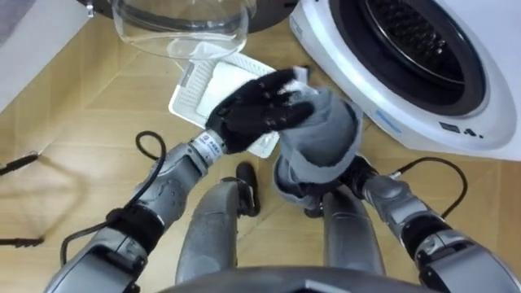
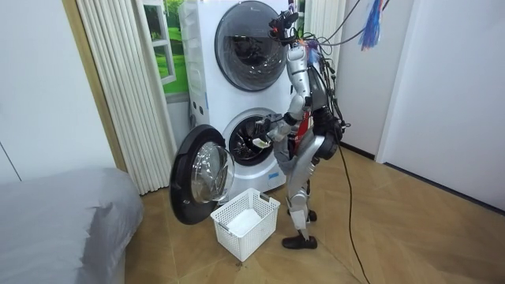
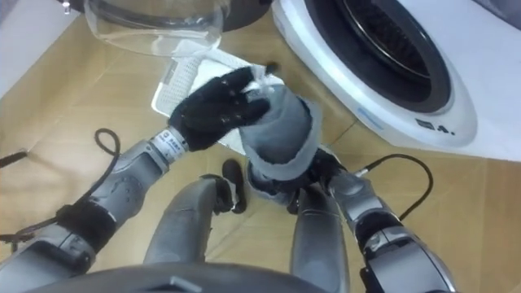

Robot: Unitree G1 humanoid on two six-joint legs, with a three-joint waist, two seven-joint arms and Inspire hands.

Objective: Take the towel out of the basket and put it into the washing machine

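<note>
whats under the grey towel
The grey towel is held around its lower middle by the right hand. Below it a white basket stands on the floor, partly hidden. The left hand rests against the towel.

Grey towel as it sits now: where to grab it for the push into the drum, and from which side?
Probably the bunched top of the towel, from above on the robot's left, where the left hand lies. It is held in the right hand, with the loose hem below; a top hold keeps the side toward the drum free.
</note>
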